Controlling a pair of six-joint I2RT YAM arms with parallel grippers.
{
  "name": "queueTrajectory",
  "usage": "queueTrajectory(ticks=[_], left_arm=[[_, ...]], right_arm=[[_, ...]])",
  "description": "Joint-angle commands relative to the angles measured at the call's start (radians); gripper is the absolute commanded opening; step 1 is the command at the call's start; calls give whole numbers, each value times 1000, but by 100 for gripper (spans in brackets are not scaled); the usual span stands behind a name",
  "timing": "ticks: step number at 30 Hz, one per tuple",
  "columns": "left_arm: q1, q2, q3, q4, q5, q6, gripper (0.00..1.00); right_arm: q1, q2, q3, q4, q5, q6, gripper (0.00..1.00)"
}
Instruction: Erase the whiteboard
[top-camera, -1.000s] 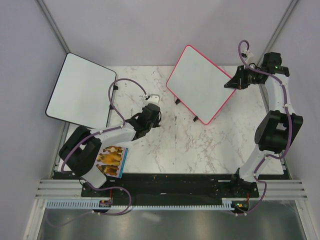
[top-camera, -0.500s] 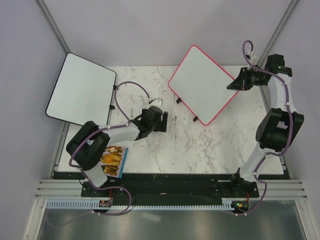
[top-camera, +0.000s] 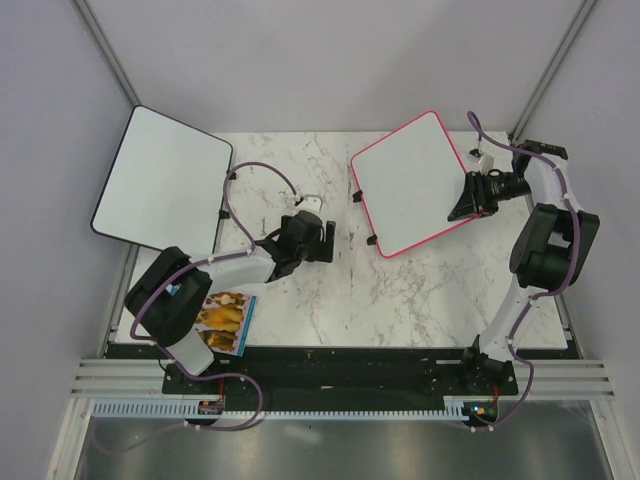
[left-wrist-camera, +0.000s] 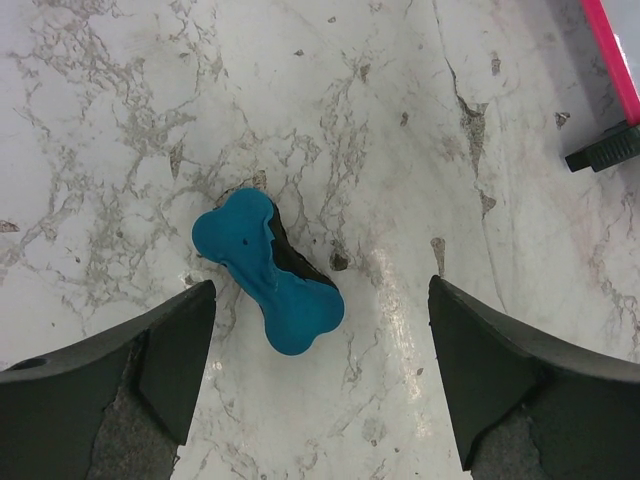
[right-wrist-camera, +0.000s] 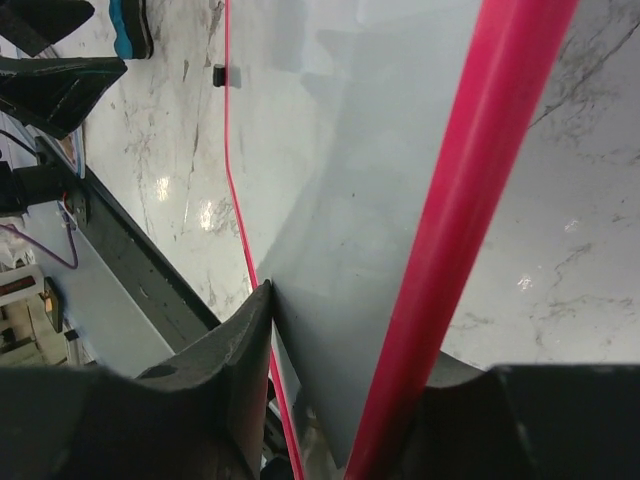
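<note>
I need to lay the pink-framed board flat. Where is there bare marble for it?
Widest bare marble: near-centre, bordered by the whiteboard behind, the left pincer over the blue eraser to its left, the right arm to its right. Crowded: the left side, with the black-framed board and picture card.

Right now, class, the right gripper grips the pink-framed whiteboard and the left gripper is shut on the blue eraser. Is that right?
Not quite. The left gripper is open. The left wrist view shows the eraser lying untouched on the table between its jaws. The right gripper does grip the whiteboard.
</note>
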Motion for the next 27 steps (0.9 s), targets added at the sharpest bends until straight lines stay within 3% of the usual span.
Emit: queueTrajectory(ticks=[1, 22, 27], left_arm=[[-1, -49, -16, 30, -29, -15, 92], [-2, -72, -12, 47, -21, 4, 93], [-2, -43, 30, 56, 16, 7, 88]], right_arm=[[35, 25, -14, -86, 43, -66, 43], [-24, -70, 125, -37, 14, 11, 69], [-38, -89, 132, -20, 38, 26, 74]])
